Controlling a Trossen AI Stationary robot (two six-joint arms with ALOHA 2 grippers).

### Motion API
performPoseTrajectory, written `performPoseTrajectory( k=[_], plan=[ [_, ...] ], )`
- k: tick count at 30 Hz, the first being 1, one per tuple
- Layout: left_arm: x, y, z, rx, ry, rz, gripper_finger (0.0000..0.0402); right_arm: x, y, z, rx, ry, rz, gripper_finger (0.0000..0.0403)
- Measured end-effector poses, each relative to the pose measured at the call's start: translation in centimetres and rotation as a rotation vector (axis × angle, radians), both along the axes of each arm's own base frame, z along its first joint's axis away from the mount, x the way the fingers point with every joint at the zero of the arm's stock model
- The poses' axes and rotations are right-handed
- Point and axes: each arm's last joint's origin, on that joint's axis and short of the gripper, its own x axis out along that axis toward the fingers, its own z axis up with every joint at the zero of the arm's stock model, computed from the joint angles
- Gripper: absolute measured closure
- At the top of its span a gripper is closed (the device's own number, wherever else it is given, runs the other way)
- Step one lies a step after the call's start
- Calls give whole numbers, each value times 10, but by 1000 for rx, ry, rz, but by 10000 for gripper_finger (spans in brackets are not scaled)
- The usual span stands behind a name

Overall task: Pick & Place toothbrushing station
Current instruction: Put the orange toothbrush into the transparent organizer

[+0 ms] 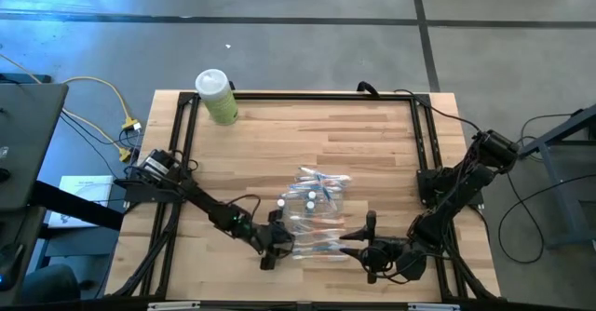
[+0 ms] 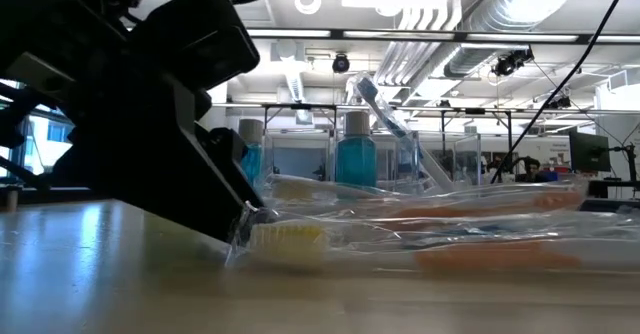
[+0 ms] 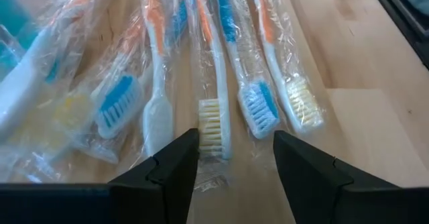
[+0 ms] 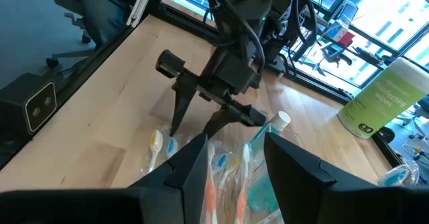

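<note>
Honestly, these wrapped toothbrushes (image 3: 213,70) heaped mid-table near the front edge look feather-light and slippery in crinkly film — so my left gripper (image 3: 231,160), fingers apart over one yellow-bristled head, should pinch the stiff handle — right gripper (image 4: 234,158) open too

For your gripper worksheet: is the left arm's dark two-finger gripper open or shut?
Open: left gripper fingers stand apart, a wrapped toothbrush head between them, touching nothing.

Count for you, operator: one wooden table (image 1: 372,134). One pale green bottle (image 1: 217,97) at its 11 o'clock. Two arms. At least six wrapped toothbrushes (image 3: 213,83) at 6 o'clock. About three white-capped tubes (image 1: 308,202) among them; exact number unclear.
</note>
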Motion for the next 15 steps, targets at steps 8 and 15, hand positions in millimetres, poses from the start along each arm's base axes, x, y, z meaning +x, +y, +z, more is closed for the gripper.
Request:
performPoseTrajectory(
  k=[8, 15],
  plan=[
    [1, 1, 0, -12, -5, -8, 221, 0, 0, 0, 1, 1, 2, 263],
    [1, 0, 0, -17, -6, -17, 291, 0, 0, 0, 2, 2, 5, 263]
  ],
)
